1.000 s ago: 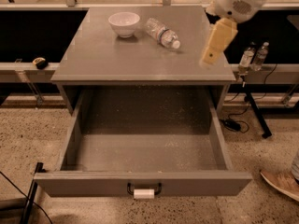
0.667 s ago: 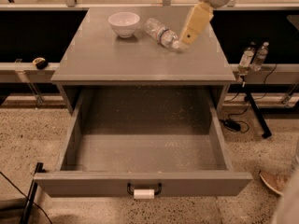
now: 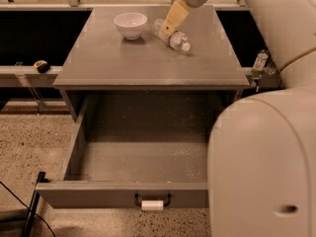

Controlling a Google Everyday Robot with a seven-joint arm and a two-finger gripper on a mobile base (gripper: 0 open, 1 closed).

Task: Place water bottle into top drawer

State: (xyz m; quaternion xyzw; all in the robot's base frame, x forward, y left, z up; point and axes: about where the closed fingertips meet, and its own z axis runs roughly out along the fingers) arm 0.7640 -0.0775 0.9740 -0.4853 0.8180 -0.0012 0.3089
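Observation:
The water bottle (image 3: 177,39) lies on its side on the grey cabinet top, white cap toward the front right, just right of the white bowl (image 3: 131,24). My gripper (image 3: 168,30) comes down from the top of the view and is at the bottle's rear end, over or touching it. It partly hides that end. The top drawer (image 3: 81,147) is pulled fully out below the cabinet top. Its inside shows nothing in it, and its black handle with white tape (image 3: 152,204) faces the front.
My large white arm (image 3: 261,157) fills the right side and hides the drawer's right part. A small clear bottle (image 3: 259,60) stands on a ledge right of the cabinet. A small dark object (image 3: 41,65) lies on the left ledge. The floor is speckled.
My gripper has moved left and back from the cabinet's right edge to the water bottle. The arm now fills the right of the view. The bottle and the bowl have not moved.

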